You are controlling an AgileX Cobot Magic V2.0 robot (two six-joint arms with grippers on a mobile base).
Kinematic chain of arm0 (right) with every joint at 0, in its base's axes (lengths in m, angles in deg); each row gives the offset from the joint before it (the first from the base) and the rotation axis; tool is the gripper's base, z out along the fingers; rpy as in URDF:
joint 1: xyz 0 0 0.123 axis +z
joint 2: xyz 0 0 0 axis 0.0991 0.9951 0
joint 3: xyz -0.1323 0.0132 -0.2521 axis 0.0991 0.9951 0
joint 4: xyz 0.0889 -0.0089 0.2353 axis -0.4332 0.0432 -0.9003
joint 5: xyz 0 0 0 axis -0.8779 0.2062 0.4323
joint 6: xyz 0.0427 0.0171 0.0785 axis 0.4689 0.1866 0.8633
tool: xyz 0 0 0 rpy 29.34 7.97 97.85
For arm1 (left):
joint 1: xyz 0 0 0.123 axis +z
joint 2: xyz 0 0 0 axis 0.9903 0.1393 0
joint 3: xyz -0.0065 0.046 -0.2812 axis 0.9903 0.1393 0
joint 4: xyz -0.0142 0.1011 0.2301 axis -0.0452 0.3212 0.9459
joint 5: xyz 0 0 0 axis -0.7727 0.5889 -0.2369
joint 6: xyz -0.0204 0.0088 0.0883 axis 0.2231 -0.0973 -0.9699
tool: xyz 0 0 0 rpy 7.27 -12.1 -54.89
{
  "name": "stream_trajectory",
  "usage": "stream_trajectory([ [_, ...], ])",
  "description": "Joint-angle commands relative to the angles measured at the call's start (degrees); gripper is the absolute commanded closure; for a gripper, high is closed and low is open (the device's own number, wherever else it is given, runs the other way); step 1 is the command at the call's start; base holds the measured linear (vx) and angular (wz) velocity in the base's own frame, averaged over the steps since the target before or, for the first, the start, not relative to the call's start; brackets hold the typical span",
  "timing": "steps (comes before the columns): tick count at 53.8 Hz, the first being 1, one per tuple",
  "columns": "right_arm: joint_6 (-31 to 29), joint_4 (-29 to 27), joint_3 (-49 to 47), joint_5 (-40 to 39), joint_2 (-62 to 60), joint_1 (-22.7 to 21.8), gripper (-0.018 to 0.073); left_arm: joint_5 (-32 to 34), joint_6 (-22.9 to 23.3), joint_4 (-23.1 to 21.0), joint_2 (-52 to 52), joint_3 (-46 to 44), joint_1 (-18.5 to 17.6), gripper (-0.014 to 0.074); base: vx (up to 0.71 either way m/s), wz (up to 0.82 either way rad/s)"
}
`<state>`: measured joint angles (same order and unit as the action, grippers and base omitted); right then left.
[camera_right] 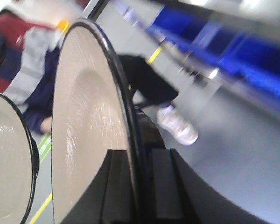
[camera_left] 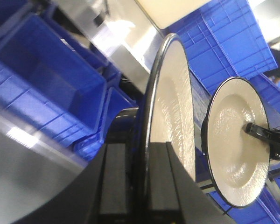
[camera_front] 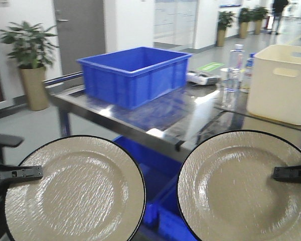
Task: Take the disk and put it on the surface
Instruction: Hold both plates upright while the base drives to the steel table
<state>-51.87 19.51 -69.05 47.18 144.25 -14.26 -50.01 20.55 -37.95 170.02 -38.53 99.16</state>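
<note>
Two beige disks with black rims are held up in front of the table. My left gripper (camera_front: 40,173) is shut on the left disk (camera_front: 75,191) at its left rim. My right gripper (camera_front: 276,173) is shut on the right disk (camera_front: 241,186) at its right rim. In the left wrist view the left disk (camera_left: 170,102) stands edge-on between the pads of the left gripper (camera_left: 139,149), with the right disk (camera_left: 235,144) beyond. In the right wrist view the right gripper (camera_right: 139,156) clamps the right disk's (camera_right: 84,116) rim. The dark glossy surface (camera_front: 190,115) lies behind and below both disks.
A blue bin (camera_front: 135,73) stands on the tabletop at the back left, a cream bin (camera_front: 281,83) at the right, clear bottles (camera_front: 235,70) between them. Blue crates (camera_front: 155,191) sit under the table. A person's leg and white shoe (camera_right: 177,123) show below.
</note>
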Motion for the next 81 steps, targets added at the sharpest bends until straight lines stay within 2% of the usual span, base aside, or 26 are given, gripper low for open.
stream_trajectory([
  [1,-0.02,-6.89,-1.88,0.15,-2.06,-0.25,0.0568,-4.98,0.89,-8.28,-2.15,-1.67,-0.34,0.0597,0.47,-0.56],
  [50,-0.02,-6.89,-1.88,0.13,-2.06,-0.25,0.0568,-4.93,0.89,-8.28,-2.15,-1.67,-0.34,0.0597,0.33,-0.60],
  [81,-0.02,-6.89,-1.88,0.09,-2.06,-0.25,0.0568,-4.87,0.88,-8.28,-2.15,-1.67,-0.34,0.0597,0.06,-0.19],
])
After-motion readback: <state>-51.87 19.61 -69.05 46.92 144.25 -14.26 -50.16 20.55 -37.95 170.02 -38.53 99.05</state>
